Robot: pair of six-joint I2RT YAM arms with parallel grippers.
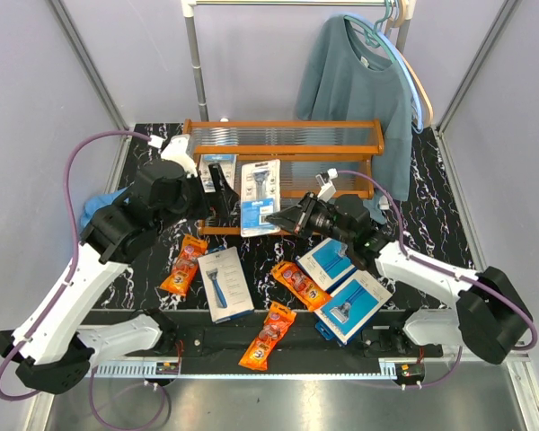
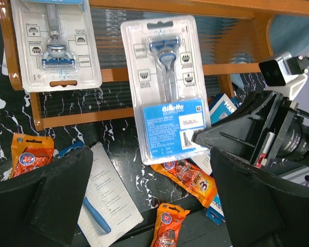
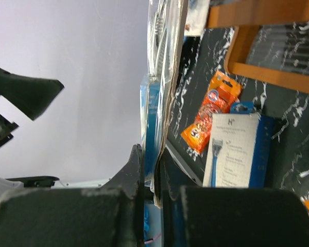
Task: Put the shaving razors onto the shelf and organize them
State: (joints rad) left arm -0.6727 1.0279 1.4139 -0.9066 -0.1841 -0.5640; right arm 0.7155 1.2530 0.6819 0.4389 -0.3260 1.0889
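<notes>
The shelf (image 1: 287, 144) stands at the back; one blister-card razor (image 1: 217, 167) leans on its left end. My right gripper (image 1: 283, 218) is shut on the right edge of a second blister card (image 1: 259, 197), near its lower corner, holding it upright in front of the shelf; the right wrist view shows the card's edge (image 3: 165, 77) pinched at the gripper (image 3: 150, 154). My left gripper (image 2: 149, 200) is wide open with nothing in it, just left of that card (image 2: 167, 87). Three orange bags (image 1: 185, 265) (image 1: 299, 285) (image 1: 269, 335) and three flat boxes (image 1: 225, 284) (image 1: 328, 262) (image 1: 353, 305) lie on the table.
A teal sweater (image 1: 359, 90) hangs from the clothes rail (image 1: 196, 63) behind the shelf's right end. A blue cloth (image 1: 99, 205) lies at the far left behind my left arm. Grey walls close in both sides.
</notes>
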